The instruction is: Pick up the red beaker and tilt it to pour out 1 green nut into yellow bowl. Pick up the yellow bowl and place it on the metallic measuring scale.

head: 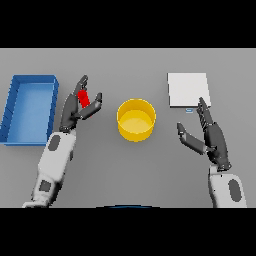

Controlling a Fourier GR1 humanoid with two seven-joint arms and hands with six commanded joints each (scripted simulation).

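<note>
The red beaker (84, 98) stands on the table at the left, between the fingers and thumb of my left hand (74, 107). The hand surrounds it with straight fingers and does not close on it. The yellow bowl (136, 119) sits in the middle of the table, to the right of the beaker; I see no nut in it. The metallic measuring scale (187, 90) lies flat at the back right. My right hand (212, 135) is open on the right, just in front of the scale and right of the bowl.
A blue bin (30, 109) stands at the far left, next to my left arm.
</note>
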